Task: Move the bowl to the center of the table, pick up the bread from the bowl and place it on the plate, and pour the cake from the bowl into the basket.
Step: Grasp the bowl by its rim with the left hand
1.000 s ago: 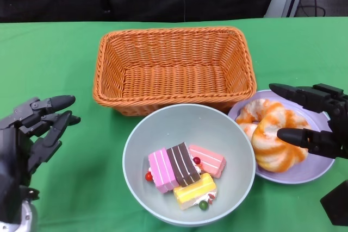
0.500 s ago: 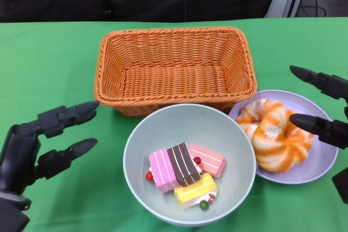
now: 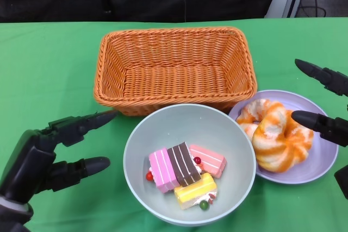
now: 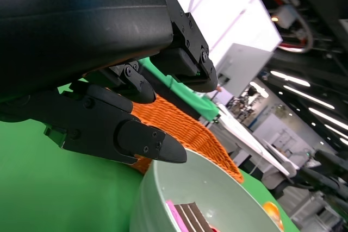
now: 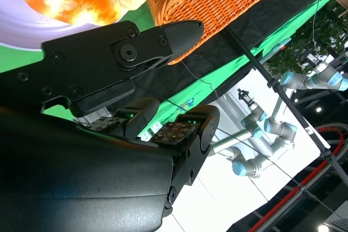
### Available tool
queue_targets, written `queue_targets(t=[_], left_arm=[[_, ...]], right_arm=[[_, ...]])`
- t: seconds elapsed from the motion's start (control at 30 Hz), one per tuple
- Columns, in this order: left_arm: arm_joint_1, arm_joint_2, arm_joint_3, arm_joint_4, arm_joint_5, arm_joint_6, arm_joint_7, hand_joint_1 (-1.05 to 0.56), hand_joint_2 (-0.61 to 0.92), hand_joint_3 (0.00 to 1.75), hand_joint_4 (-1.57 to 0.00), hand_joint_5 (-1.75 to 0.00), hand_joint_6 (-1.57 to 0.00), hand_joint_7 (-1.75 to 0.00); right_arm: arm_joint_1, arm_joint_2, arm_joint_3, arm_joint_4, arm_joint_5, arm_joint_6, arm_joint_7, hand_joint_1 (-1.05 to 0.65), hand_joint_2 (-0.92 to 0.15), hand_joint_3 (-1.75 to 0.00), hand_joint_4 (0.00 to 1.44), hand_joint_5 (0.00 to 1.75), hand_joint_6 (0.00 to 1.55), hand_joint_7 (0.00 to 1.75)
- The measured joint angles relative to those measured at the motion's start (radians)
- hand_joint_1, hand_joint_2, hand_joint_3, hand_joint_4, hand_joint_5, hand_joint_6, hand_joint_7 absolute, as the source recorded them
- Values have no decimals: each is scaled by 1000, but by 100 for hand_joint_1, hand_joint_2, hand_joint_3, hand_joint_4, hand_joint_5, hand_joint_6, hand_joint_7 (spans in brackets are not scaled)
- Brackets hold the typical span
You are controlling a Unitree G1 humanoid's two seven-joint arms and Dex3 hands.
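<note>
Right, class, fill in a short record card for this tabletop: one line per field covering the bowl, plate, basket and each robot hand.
bowl: grey, in front of the basket, holds cake pieces
plate: purple, right of the bowl, holds the bread
basket: orange wicker, nothing in it
left hand: open, left of the bowl, not touching it
right hand: open, fingers over the plate's right side

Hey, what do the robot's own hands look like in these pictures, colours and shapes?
Both the left hand and the right hand are matte black, with blocky segmented fingers ending in smooth rounded, tapered tips. Round screw heads show in the right wrist view. No cables or markings are visible on them.
</note>
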Motion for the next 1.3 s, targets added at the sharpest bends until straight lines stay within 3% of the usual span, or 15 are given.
queue_targets(t=[0.13,0.3,0.5,0.63,0.73,0.9,1.3], left_arm=[[0,18,-8,-43,190,-7,217,-41,92,10,-64,-2,-56,-1],[2,37,-79,-104,426,47,569,-40,92,8,-69,-3,-63,-3],[-1,88,-271,-147,650,170,1027,-41,92,9,-70,-3,-64,-2],[-28,151,-426,-139,718,238,1227,-39,92,11,-70,-2,-63,-1],[-61,190,-529,-113,736,270,1315,-38,92,14,-68,-1,-60,0],[-90,238,-644,-84,742,301,1340,-37,92,12,-68,0,-58,0],[-121,321,-765,-77,716,339,1349,-35,92,12,-66,0,-57,0]], right_arm=[[0,12,-4,0,5,11,17,-52,-90,0,73,12,52,0],[0,16,-6,0,10,12,28,-51,-90,0,72,11,51,0],[0,16,-6,-1,5,15,29,-50,-89,0,70,9,51,0],[0,17,-10,-1,4,20,29,-50,-89,0,69,8,51,0],[0,17,-11,-3,2,21,28,-51,-90,0,69,7,50,0],[0,18,-12,-3,2,24,28,-51,-90,0,69,7,50,0],[0,25,-12,1,5,30,29,-52,-91,0,69,5,49,0]])
